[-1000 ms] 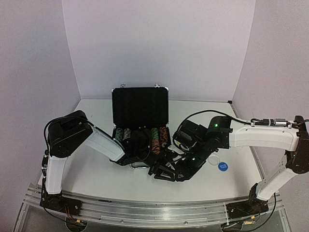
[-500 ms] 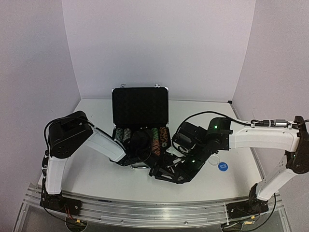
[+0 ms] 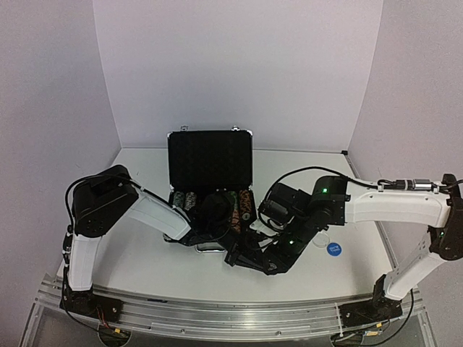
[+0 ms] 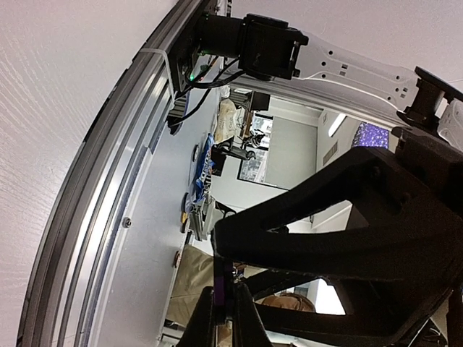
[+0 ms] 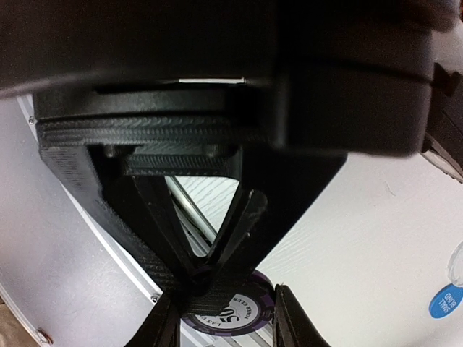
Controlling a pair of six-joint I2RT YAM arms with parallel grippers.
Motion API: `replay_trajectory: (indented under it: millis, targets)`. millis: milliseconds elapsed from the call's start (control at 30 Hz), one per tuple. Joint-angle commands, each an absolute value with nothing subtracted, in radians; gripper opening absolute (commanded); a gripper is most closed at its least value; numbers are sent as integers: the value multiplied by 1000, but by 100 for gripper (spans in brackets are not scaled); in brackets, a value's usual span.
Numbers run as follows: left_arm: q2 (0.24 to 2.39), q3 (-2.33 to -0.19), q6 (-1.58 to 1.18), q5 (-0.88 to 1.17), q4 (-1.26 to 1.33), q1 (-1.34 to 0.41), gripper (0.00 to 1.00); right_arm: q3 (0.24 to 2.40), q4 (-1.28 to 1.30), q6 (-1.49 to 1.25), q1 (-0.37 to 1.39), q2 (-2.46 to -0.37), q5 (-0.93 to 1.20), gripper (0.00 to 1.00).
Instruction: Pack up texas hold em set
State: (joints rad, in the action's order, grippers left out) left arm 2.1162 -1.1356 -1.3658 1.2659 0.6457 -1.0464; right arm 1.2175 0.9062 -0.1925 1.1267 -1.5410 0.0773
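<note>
My left jaws have closed since a moment ago and now pinch the thin edge of the purple poker chip (image 5: 230, 312), which sits just in front of the open briefcase (image 3: 210, 159), above the surface (image 3: 145, 264). My right jaws keep their grip across that same chip. Striped chips (image 3: 189, 200) lie inside the briefcase.

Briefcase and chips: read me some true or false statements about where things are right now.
1. The briefcase has its lid standing open. True.
2. The blue disc lies inside the briefcase. False: it lies on the table, on the right arm's side.
3. The right gripper has a purple chip between its jaws. True.
4. The briefcase holds no chips. False: striped chips sit in its tray.
</note>
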Motion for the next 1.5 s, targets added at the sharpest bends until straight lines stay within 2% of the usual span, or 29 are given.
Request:
replay_trajectory:
  millis: [0,33,133,233,300,400,500,667,733,867,1000,1100,1267,1467]
  targets:
    - [2072,-1172,-1250,1306,578,-1066,0,1253,896,-183,1120,-1499,65,10]
    - [2068,-1173,-1239,1300,572,-1066,0,1253,896,-186,1121,-1497,64,16]
    - [2049,-1191,-1154,1274,486,-1065,0,1255,897,-191,1121,-1488,76,45]
    - [2031,-1254,-954,1225,294,-1054,0,1261,896,-192,1121,-1461,86,75]
    - [2018,-1314,-792,1166,90,-1039,0,1270,898,-197,1121,-1431,79,91]
    - [2000,-1414,-558,1006,-182,-992,0,1266,898,-204,1120,-1357,73,94]
    - [1960,-1502,-385,820,-325,-936,0,1250,897,-237,1120,-1261,16,96]
    - [1884,-1689,13,398,-564,-892,0,1204,898,-377,1120,-1168,-346,98]
    - [1839,-1691,206,312,-571,-890,0,1198,900,-413,1117,-1170,-465,98]
    - [1826,-1796,464,309,-748,-851,0,1210,901,-476,1075,-1219,-599,98]
    - [1763,-1776,721,296,-868,-830,0,1237,902,-539,970,-1310,-588,98]
    - [1700,-1704,847,243,-971,-802,0,1251,904,-597,901,-1375,-596,98]
    - [1574,-1489,1015,273,-990,-671,0,1280,904,-681,870,-1469,-634,98]
    - [1560,-1314,1103,328,-989,-516,0,1364,921,-718,864,-1608,-609,98]
